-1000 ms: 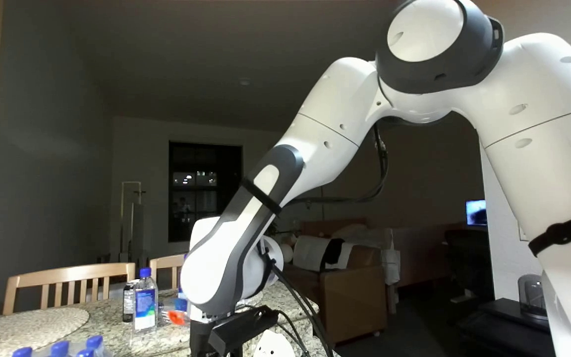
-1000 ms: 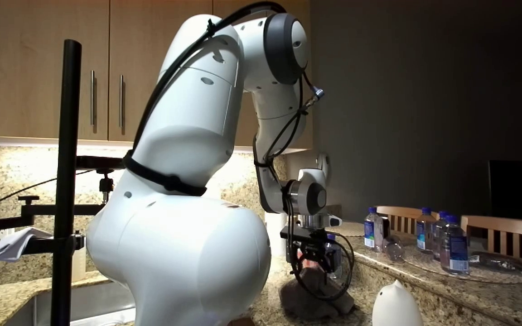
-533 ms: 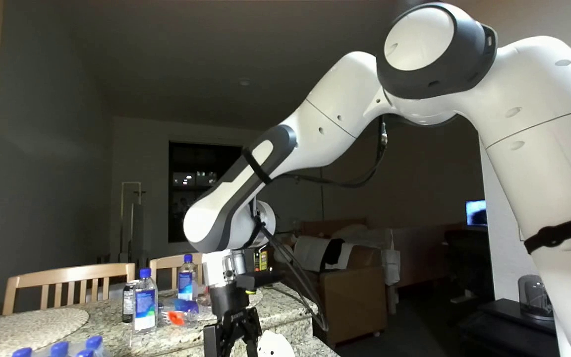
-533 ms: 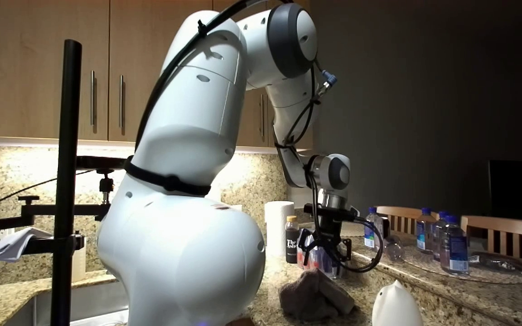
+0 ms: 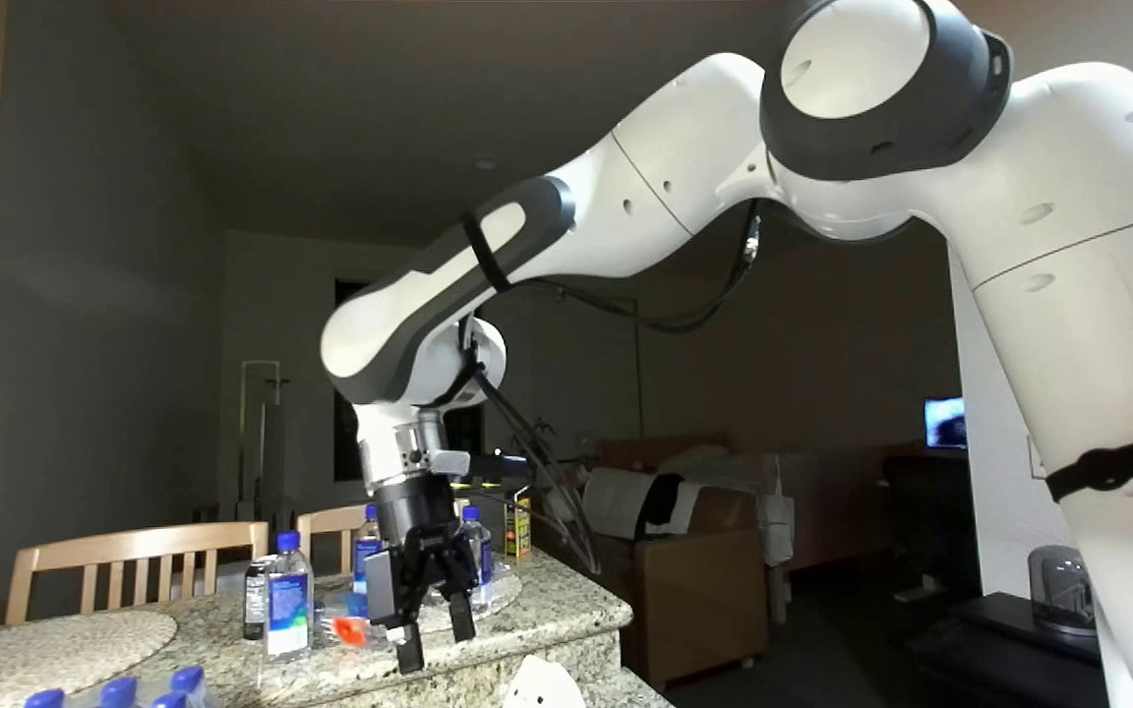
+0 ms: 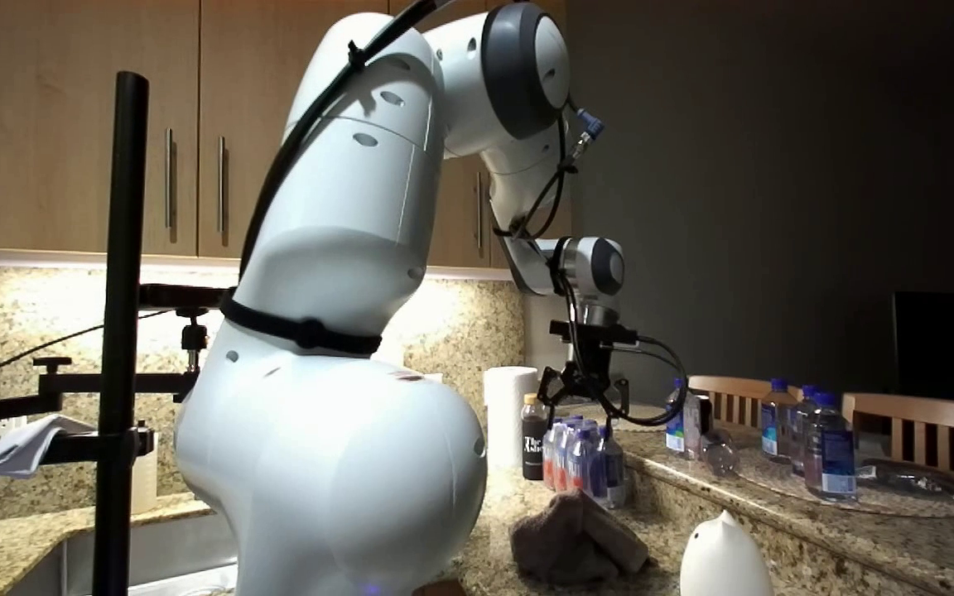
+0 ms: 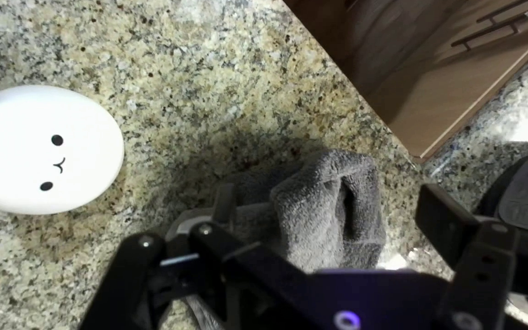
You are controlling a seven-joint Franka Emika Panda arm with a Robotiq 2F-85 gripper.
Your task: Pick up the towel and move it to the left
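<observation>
The grey towel point(image 6: 572, 538) lies crumpled on the granite counter in an exterior view. In the wrist view the towel point(image 7: 307, 220) shows below the jaws, with a fold standing up. My gripper point(image 6: 580, 418) hangs above the towel, pointing down, and is apart from it. In the wrist view the gripper point(image 7: 335, 211) has its fingers wide apart, with nothing between them. The open gripper point(image 5: 437, 639) also shows in an exterior view, where the towel is out of view.
A white figure with a face point(image 7: 46, 149) stands beside the towel; it also shows in an exterior view point(image 6: 725, 559). Packed bottles point(image 6: 580, 455), a dark bottle point(image 6: 532, 443) and a paper towel roll point(image 6: 510, 418) stand behind. A raised ledge point(image 6: 742, 505) holds more bottles.
My gripper was down at the towel a second ago. It has risen well above it and shows open. The towel stays on the counter in the same place.
</observation>
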